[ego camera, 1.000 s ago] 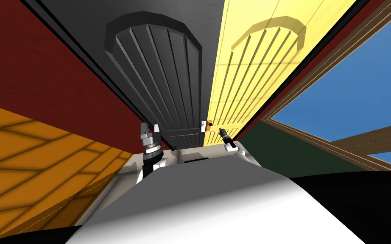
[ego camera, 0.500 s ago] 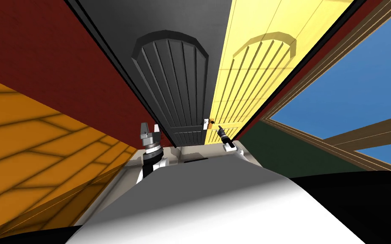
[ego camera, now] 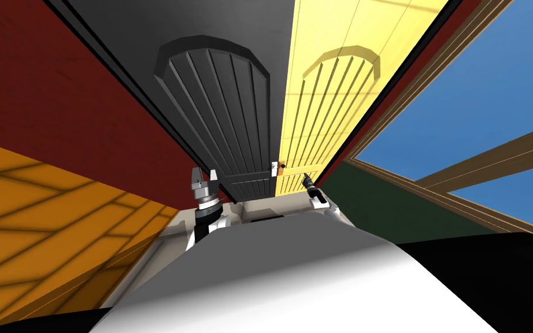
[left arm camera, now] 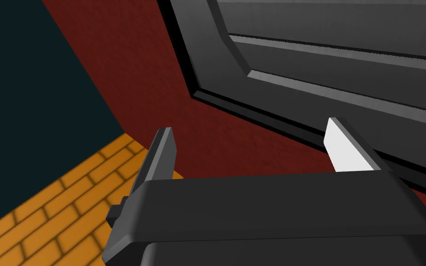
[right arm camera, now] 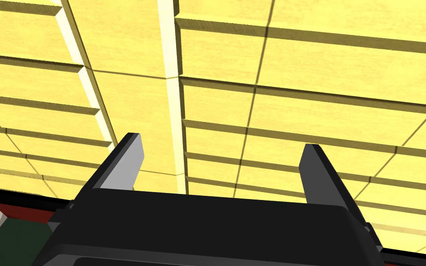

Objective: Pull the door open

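1. Two doors are standing side by side in front of the robot, meeting edge to edge: a dark grey door [ego camera: 219, 104] on its left and a yellow door [ego camera: 329, 98] on its right, each with one arched, ribbed panel
2. One small dark knob [ego camera: 282, 166] on an orange plate is sitting at the yellow door's inner edge, and one white plate [ego camera: 274, 169] is sitting just beside it on the dark grey door
3. The right gripper [ego camera: 306, 180] is pointing at the lower part of the yellow door, near the knob but apart from it, on the side away from the seam
4. Its two fingers [right arm camera: 126, 159] are standing spread wide with nothing between them, facing the ribbed yellow boards
5. The left gripper [ego camera: 204, 175] is hanging by the red wall [ego camera: 57, 87], just beside the dark grey door's frame
6. Its two fingers [left arm camera: 346, 148] are also spread wide and holding nothing
7. An orange brick wall [ego camera: 40, 214] is meeting the red wall at a corner on the robot's left, and on the robot's right one window [ego camera: 479, 104] is showing two blue panes split by one brown bar
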Available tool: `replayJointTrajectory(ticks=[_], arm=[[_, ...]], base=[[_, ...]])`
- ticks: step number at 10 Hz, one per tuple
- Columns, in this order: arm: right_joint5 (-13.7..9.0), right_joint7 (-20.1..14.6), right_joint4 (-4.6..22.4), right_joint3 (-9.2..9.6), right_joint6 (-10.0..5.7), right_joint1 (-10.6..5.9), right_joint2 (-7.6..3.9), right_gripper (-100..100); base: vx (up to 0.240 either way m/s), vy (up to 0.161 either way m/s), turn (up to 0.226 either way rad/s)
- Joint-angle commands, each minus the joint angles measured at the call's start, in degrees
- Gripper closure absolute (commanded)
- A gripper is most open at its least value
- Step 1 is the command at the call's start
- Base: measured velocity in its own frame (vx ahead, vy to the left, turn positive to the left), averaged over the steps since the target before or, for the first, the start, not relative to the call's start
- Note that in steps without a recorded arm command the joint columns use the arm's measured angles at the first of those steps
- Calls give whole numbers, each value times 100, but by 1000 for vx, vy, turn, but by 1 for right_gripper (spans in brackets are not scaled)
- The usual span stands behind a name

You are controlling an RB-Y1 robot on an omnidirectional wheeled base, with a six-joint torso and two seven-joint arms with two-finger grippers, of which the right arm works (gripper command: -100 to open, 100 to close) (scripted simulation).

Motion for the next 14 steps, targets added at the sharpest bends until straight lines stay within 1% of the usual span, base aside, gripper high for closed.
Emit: replayJointTrajectory(ticks=[1,3,6,7,8,9,10,11,14], arm=[[-5,32,161,-97,-33,-48,-11,-100],[2,50,183,-95,-37,-107,26,-100],[36,67,133,45,-62,-272,168,-100],[49,70,104,108,-72,-331,223,-100],[71,72,52,214,-89,-422,310,-100],[79,73,31,257,-96,-458,344,-100],[62,46,57,224,-90,-430,276,-100],[62,46,57,224,-90,-430,276,100],[62,46,57,224,-90,-430,276,100]], base=[[93,-53,-51],[169,-22,35],[206,21,121],[229,97,141],[209,153,211],[151,159,157],[61,70,18],[-1,-6,-18],[-21,-17,16]])
